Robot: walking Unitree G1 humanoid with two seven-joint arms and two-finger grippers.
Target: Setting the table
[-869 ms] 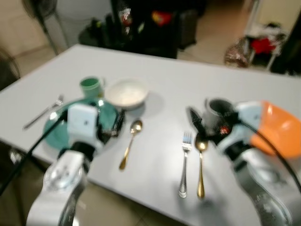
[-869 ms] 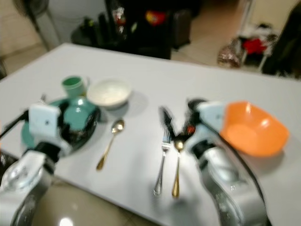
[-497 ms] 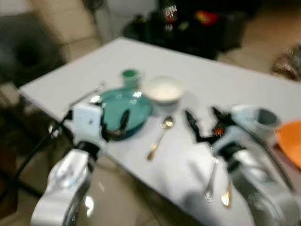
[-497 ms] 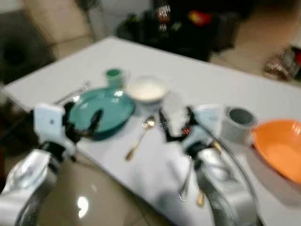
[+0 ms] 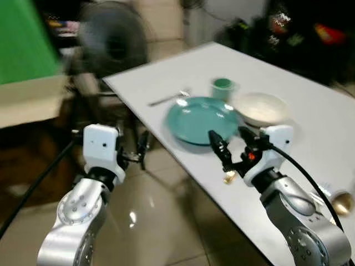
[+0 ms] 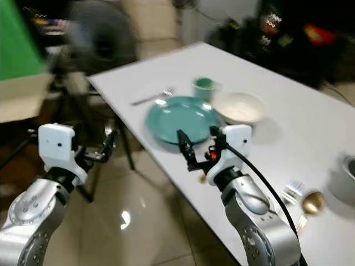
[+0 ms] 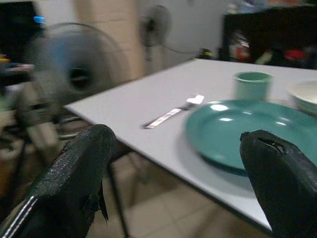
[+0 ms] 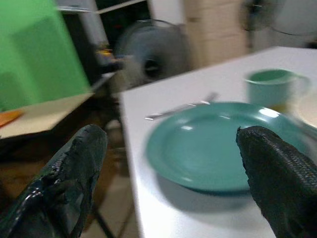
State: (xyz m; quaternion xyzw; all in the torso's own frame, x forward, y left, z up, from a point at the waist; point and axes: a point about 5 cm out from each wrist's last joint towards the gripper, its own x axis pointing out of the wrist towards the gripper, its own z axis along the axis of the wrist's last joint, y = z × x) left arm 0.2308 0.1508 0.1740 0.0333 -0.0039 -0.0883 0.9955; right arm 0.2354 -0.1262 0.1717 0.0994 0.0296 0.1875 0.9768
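Left gripper (image 5: 143, 157) raised off the table (image 5: 310, 127) edge over floor, fingers spread, empty. Right gripper (image 5: 232, 145) spread, empty, hovering beside plate (image 5: 201, 119).

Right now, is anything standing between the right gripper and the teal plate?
Nothing visible does. The right gripper hovers open over the near edge of the white table, and the teal plate lies just beyond its fingertips with bare tabletop between. The green cup and white bowl sit past the plate.

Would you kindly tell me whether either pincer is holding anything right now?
Nothing is held: the left pincer and right pincer are both open and empty.
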